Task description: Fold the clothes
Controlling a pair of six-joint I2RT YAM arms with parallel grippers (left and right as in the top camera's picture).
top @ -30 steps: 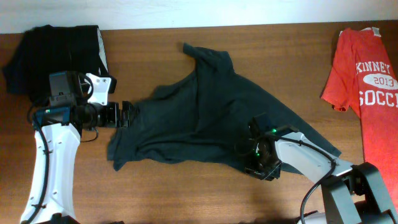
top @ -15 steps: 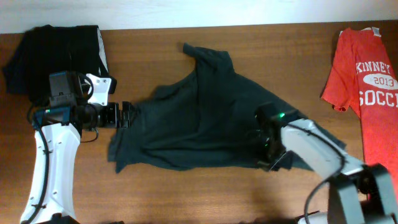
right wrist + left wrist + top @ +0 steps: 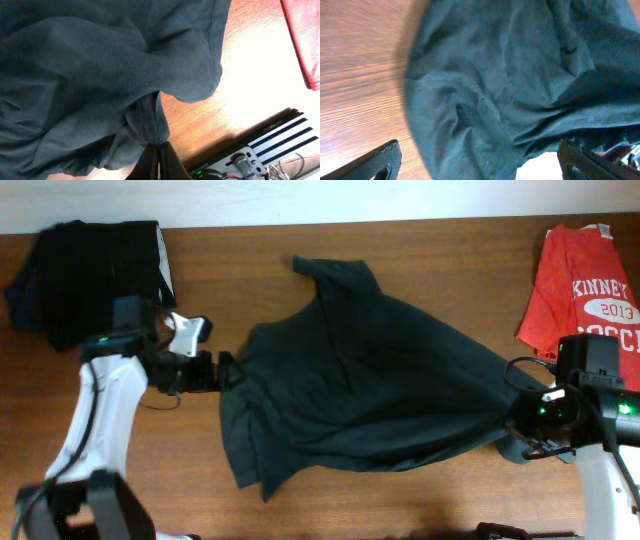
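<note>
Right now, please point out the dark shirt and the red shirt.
dark shirt [image 3: 370, 380]: overhead view, middle of its body.
red shirt [image 3: 553, 288]: overhead view, plain cloth beside the print.

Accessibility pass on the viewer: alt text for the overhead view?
A dark greenish-black soft T-shirt lies rumpled across a brown wooden table, the left pincer at its left edge and the right pincer gripping its right corner. A red printed T-shirt lies far right; a black garment pile sits top left.
</note>
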